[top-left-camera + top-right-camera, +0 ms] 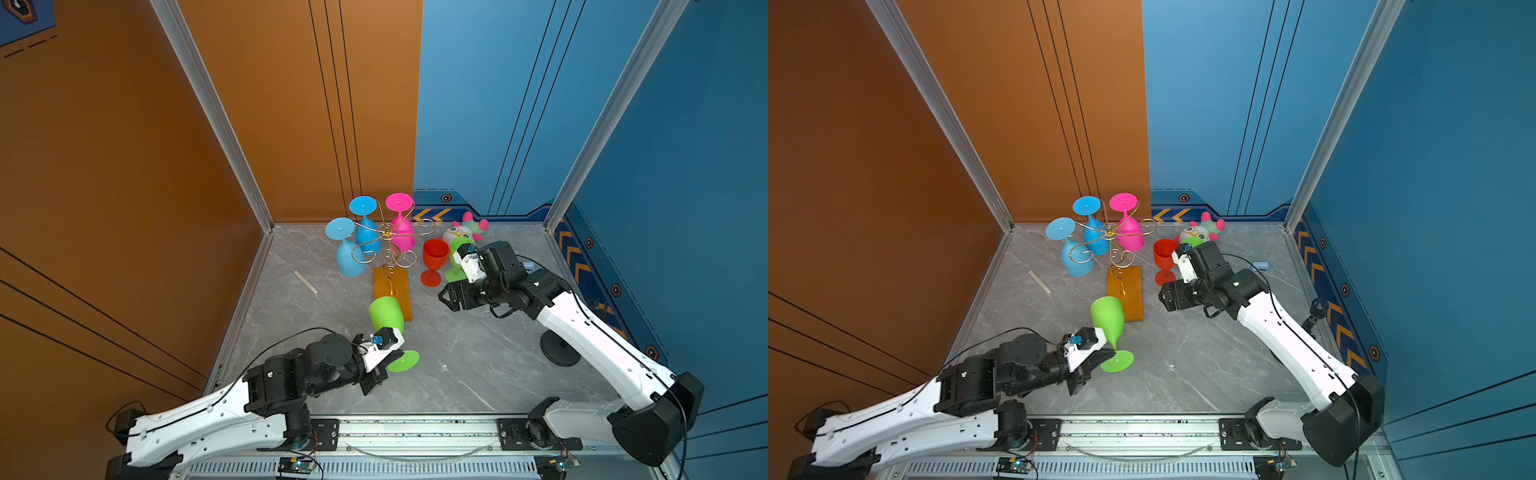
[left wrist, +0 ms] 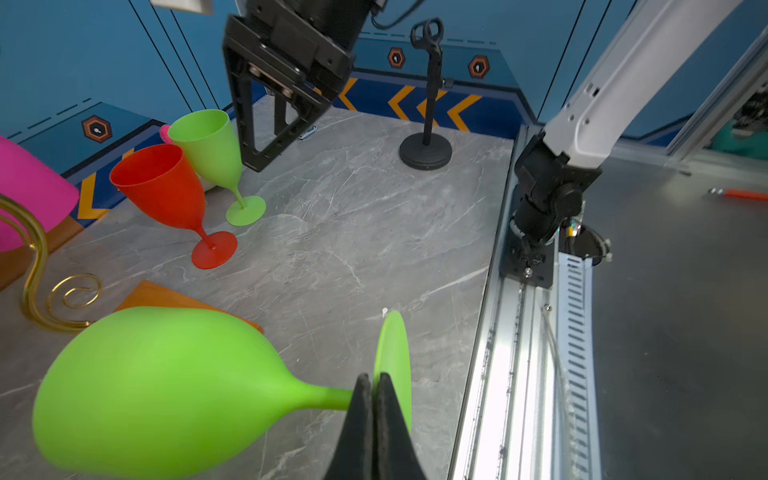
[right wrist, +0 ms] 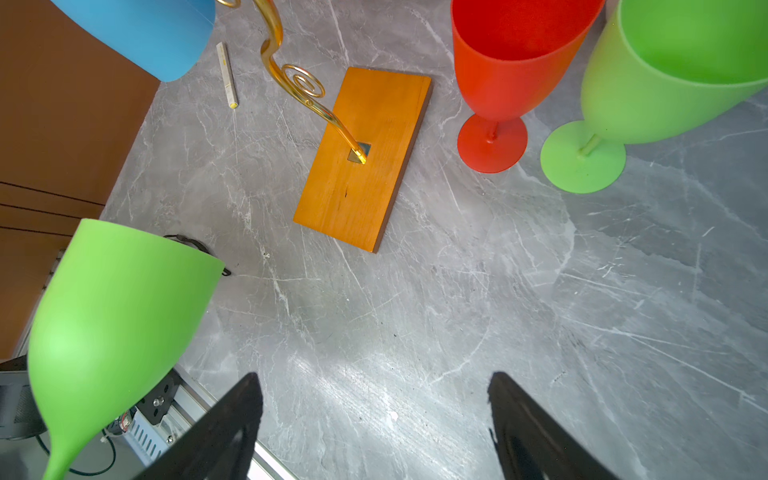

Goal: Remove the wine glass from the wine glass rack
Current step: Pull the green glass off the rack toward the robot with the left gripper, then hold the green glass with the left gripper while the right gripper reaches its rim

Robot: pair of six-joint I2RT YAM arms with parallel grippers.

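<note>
- The left tool is closed on the stem of a green glass, pinching it just beside the foot.
- This glass is off the rack and lies tilted. Its bowl points at the near end of the rack's wooden base, and its foot points toward the front rail.
- In both top views the bowl overlaps the near end of the base.
- The rack stands on the tabletop near the back wall. Two blue glasses and a pink glass hang upside down from its arms.
- The right tool is open with nothing in it, its jaws spread wide above bare tabletop to the right of the base.
- A red glass and a second green glass stand upright just beside each other, close to the right tool.
</note>
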